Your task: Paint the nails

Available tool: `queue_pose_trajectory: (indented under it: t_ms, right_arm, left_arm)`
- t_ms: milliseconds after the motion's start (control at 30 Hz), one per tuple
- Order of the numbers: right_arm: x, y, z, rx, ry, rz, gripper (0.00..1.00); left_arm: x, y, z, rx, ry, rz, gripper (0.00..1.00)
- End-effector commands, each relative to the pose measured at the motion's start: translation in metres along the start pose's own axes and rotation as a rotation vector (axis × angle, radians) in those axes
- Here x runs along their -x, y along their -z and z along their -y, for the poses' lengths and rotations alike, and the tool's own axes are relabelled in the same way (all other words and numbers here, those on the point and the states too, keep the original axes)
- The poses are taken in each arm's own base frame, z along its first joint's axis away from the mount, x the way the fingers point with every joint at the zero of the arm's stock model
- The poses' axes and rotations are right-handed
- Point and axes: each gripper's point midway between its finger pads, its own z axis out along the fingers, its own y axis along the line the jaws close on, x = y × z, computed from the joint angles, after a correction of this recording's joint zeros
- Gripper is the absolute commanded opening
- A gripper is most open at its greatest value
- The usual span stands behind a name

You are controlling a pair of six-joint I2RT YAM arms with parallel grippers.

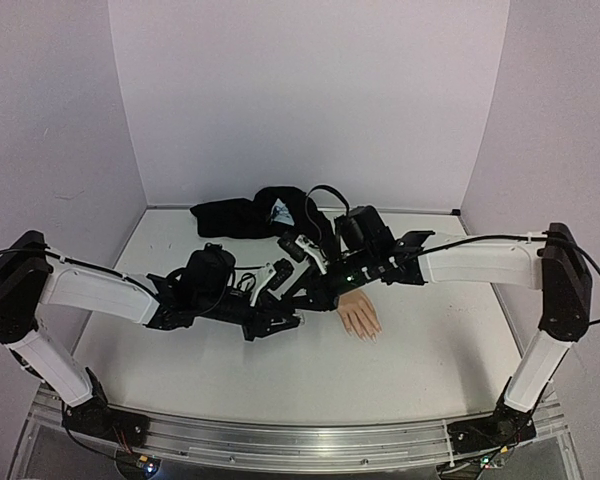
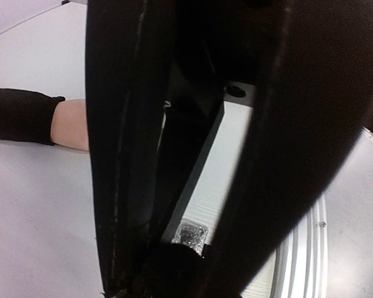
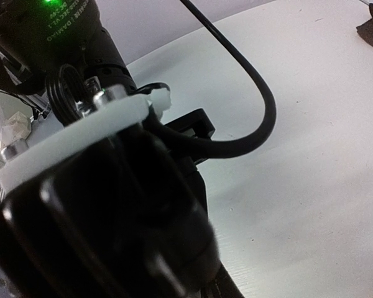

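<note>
White surface (image 1: 430, 370), lilac walls (image 1: 310, 90); mannequin hand (image 1: 360, 316) points its fingers toward six o'clock. Left pincer (image 2: 174, 261) closed; right pincer (image 1: 315, 285) unreadable.

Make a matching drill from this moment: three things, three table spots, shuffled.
Things:
1. hand
2. black cloth
3. rail

Places:
A. back of the table, by the wall
B. along the near edge, under the arm bases
C. mid-table, close to where the two arms meet

Pairs: 1-C, 2-A, 3-B
</note>
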Motion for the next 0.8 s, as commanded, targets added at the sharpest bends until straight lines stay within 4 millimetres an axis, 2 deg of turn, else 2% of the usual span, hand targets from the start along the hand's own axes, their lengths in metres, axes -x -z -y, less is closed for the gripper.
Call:
queue_pose_trajectory:
  t_ms: [0, 100, 133, 167, 233, 267, 333, 367, 500, 567, 667, 767]
  right_arm:
    - [0.018, 0.0, -0.005, 0.011, 0.027, 0.04, 0.0]
    - [0.021, 0.005, -0.001, -0.032, 0.024, 0.054, 0.0]
    - [0.023, 0.007, 0.004, -0.065, 0.019, 0.062, 0.0]
    - [0.023, 0.009, 0.008, -0.1, 0.014, 0.07, 0.0]
    - [0.026, 0.015, 0.016, -0.162, -0.016, 0.095, 0.0]
    - [0.029, 0.02, 0.019, -0.198, -0.021, 0.118, 0.0]
    - [0.037, 0.033, 0.026, -0.276, -0.031, 0.175, 0.0]
    - [0.041, 0.041, 0.029, -0.316, -0.033, 0.207, 0.0]
    - [0.06, 0.066, 0.024, -0.367, -0.046, 0.335, 0.0]
    - [0.064, 0.073, 0.021, -0.363, -0.057, 0.378, 0.0]
    - [0.069, 0.078, 0.019, -0.368, -0.055, 0.419, 0.0]
    - [0.072, 0.075, 0.018, -0.356, -0.054, 0.416, 0.0]
  left_arm:
    - [0.038, 0.014, 0.006, 0.008, -0.057, 0.102, 0.0]
    - [0.038, 0.016, -0.001, 0.047, -0.032, 0.114, 0.0]
    - [0.039, 0.019, -0.004, 0.06, -0.014, 0.126, 0.05]
    - [0.04, 0.022, -0.007, 0.074, 0.005, 0.14, 0.12]
    - [0.044, 0.03, -0.012, 0.093, 0.037, 0.193, 0.41]
    - [0.044, 0.036, -0.015, 0.097, 0.063, 0.221, 0.52]
    - [0.046, 0.048, -0.017, 0.097, 0.102, 0.287, 0.72]
    - [0.046, 0.052, -0.018, 0.099, 0.12, 0.318, 0.76]
    - [0.047, 0.06, -0.022, 0.107, 0.179, 0.41, 0.79]
    - [0.056, 0.061, -0.02, 0.085, 0.177, 0.466, 0.78]
    - [0.07, 0.053, -0.019, 0.042, 0.164, 0.502, 0.77]
    - [0.085, 0.046, -0.016, 0.006, 0.116, 0.525, 0.74]
